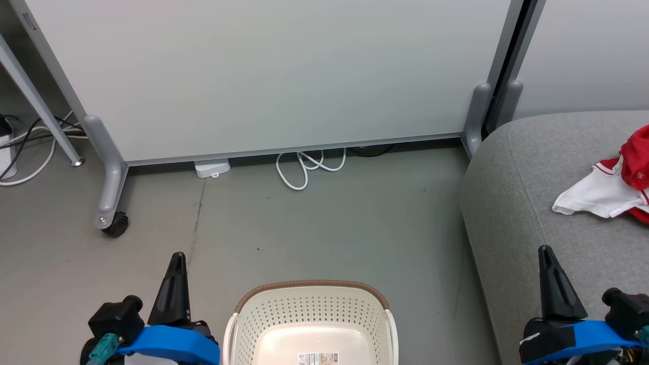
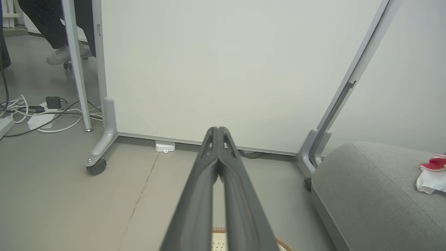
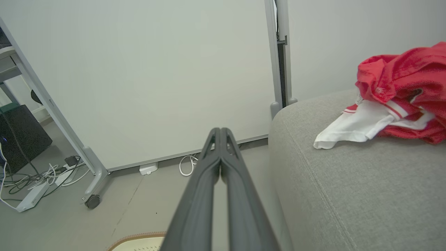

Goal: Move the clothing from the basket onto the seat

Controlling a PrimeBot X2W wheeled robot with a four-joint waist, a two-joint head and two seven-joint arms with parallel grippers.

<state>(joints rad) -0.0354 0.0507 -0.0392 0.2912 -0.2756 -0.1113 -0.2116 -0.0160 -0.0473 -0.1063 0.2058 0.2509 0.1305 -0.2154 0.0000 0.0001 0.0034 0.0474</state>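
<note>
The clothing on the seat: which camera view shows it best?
The right wrist view: there the clothing lies large on the seat, red folds and white panel plain. In the head view the right edge cuts it off; in the left wrist view it is a small red and white patch at the right edge.

There was one basket, one seat, and one clothing heap on the seat, garments uncountable.

A: Where does the basket stand?
B: On the floor, before the partition, left of the seat.
A: And the clothing?
B: On the seat, well apart from the basket; a cable lies under the partition.
</note>
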